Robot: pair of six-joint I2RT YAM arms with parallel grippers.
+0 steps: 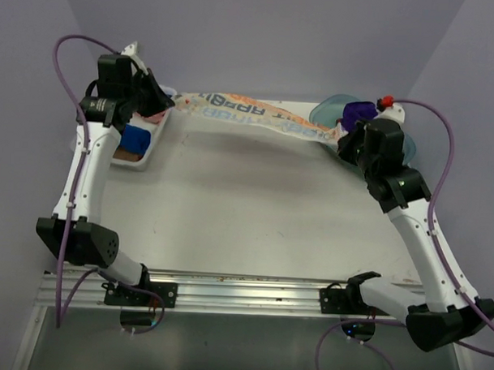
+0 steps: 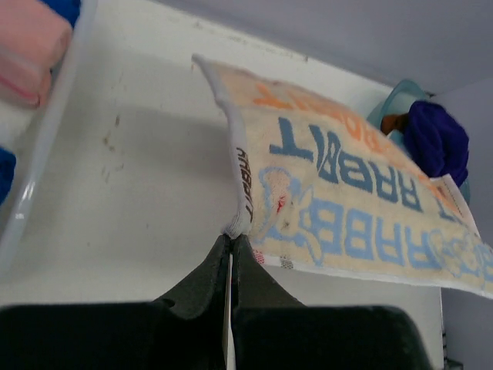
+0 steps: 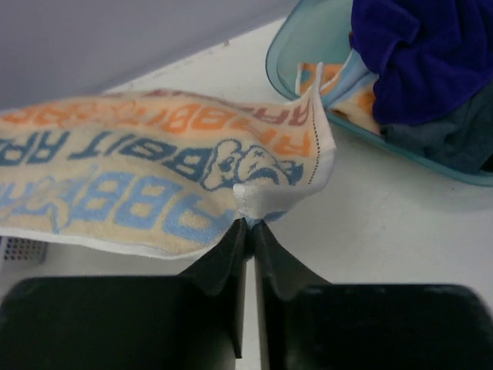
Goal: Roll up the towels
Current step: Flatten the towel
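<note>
White table (image 1: 254, 226): I hold the RABBIT towel (image 1: 249, 114) stretched at twelve o'clock, left gripper (image 2: 231, 243) and right gripper (image 3: 249, 227) each clamped on one end. Rolling not begun, I judge; purple towel (image 1: 359, 112) waits at one o'clock.

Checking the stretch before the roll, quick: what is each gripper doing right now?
The left gripper is shut on one end of the RABBIT towel.
The right gripper is shut on the other end of it.

The white table (image 1: 254, 210) bears a white basket (image 1: 149, 156) back-left, a teal tub (image 1: 324, 108) back-right.
</note>
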